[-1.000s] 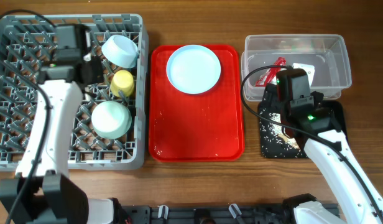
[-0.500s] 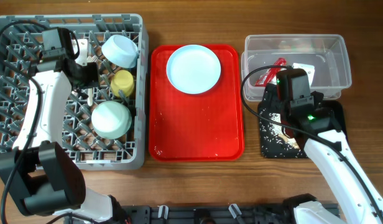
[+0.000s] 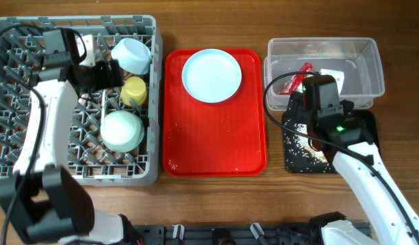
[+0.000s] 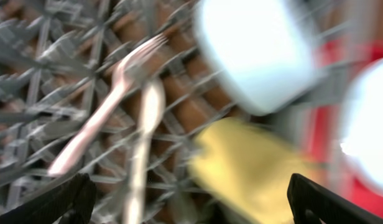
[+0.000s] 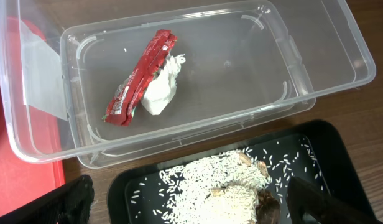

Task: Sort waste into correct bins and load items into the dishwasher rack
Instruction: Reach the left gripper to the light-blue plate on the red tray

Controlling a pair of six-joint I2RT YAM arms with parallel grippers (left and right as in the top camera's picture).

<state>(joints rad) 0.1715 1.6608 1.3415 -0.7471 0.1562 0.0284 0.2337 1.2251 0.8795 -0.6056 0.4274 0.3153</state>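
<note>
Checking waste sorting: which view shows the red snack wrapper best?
Right wrist: the red snack wrapper lies in the clear tub beside crumpled paper. Overhead shows it partly behind the right arm. Left wrist misses it.

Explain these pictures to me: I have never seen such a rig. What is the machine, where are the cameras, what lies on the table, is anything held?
Two robot arms work at a table. One picture looks straight down; the other two come from cameras on the wrists. The left gripper is open over the grey dishwasher rack, which holds a fork, a spoon, a yellow cup, a pale green bowl and a white bowl. A light blue plate sits on the red tray. The right gripper is open above the black tray of rice scraps, beside the clear tub holding a red wrapper and crumpled paper. Neither gripper holds anything.
</note>
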